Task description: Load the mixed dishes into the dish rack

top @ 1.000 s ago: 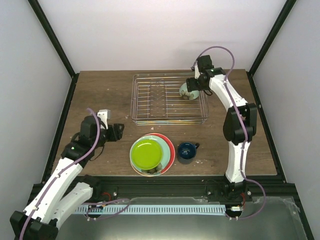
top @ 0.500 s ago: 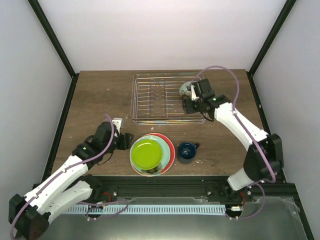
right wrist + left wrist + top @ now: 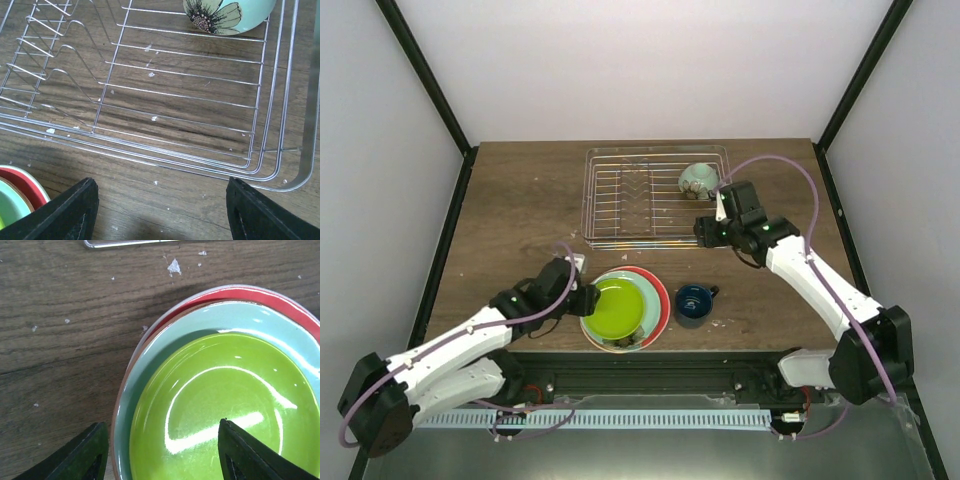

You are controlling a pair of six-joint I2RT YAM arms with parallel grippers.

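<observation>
While the left gripper (image 3: 162, 440) hangs with jaws apart astride the rim of the plate stack (image 3: 126, 405) topped by the lime-green plate (image 3: 225, 405), the right gripper (image 3: 161, 186) gapes empty just before the dish rack (image 3: 313, 100), whose far right corner holds the mint-green bowl (image 3: 227, 12).

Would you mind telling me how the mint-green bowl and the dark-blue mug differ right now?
The mint-green bowl lies inside the dish rack, at its far right corner; the dark-blue mug stands on the table outside it. The bowl is pale with a flower print; the mug is dark blue. Neither is held.
</observation>
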